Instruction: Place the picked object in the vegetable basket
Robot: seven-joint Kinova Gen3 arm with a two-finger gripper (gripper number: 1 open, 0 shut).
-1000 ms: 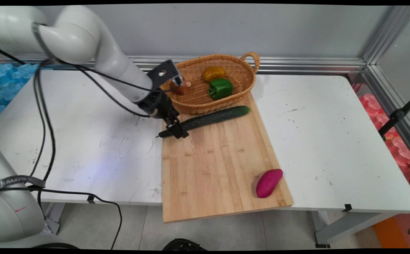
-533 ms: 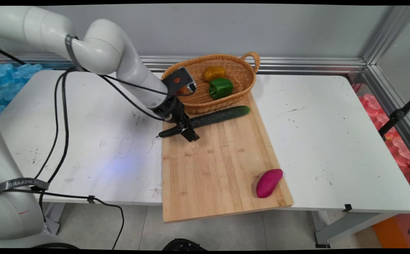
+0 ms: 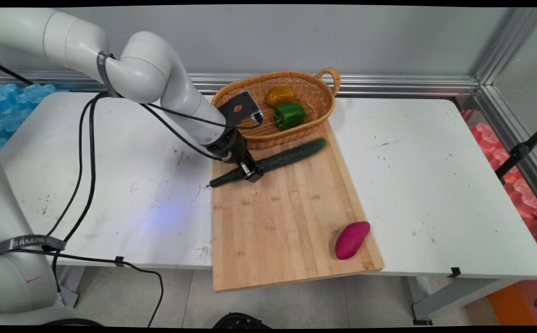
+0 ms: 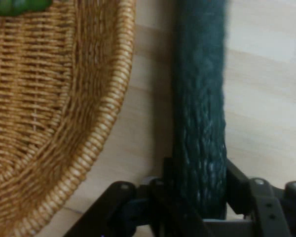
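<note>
A long dark green cucumber (image 3: 287,157) lies slanted across the far end of the wooden cutting board (image 3: 287,222), its thin tip jutting past the board's left edge. My gripper (image 3: 253,172) is shut on the cucumber near that left end. In the hand view the cucumber (image 4: 200,123) runs up from between my fingers (image 4: 234,182), which press on both its sides. Right beside it is the rim of the wicker basket (image 4: 103,123), a narrow strip of board between them.
The wicker basket (image 3: 317,108) at the back holds a green pepper (image 3: 289,115) and a yellow-brown pepper (image 3: 280,96). A purple sweet potato (image 3: 352,239) lies at the board's near right corner. An aluminium rail runs along the wall behind.
My gripper slid rightward along the cucumber and closed on it. The cucumber has shifted slightly, its left tip swinging toward the near side.
</note>
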